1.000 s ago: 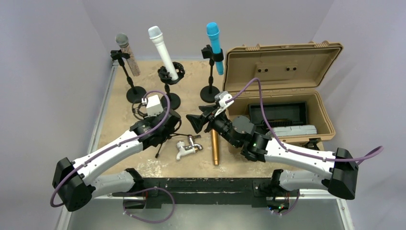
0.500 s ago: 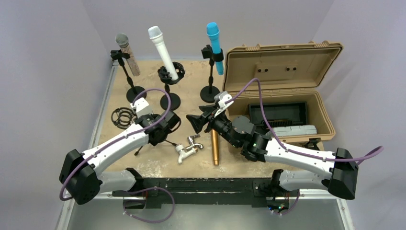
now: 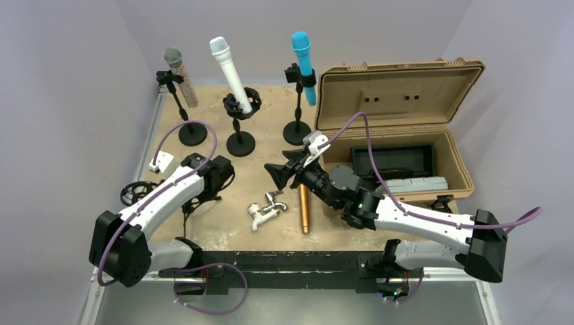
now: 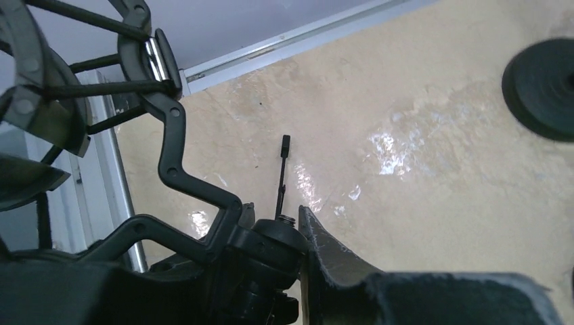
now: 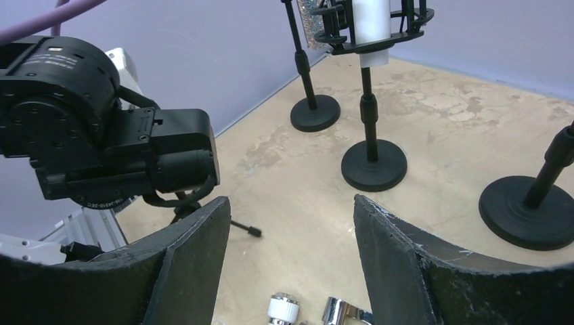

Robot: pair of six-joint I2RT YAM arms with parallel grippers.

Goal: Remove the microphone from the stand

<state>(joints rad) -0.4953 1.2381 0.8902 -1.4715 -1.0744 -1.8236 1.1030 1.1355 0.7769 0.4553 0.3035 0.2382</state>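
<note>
Left gripper [image 4: 271,254] is clamping the empty shock-mount stand [image 3: 139,191] at frame left, likely parking it clear. Gold microphone [image 3: 304,206] is lying free on the table [image 3: 267,145], lower center. Right gripper [image 5: 290,203] is hovering, jaws spread, empty.

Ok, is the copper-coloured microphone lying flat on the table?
Yes, the copper-coloured microphone lies flat on the sandy table, near its front edge.

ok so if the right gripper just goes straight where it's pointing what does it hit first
Probably the bare table, just short of the white mic's stand base. The right gripper aims between that base and the left arm; depth is unclear, so the base is possible.
</note>
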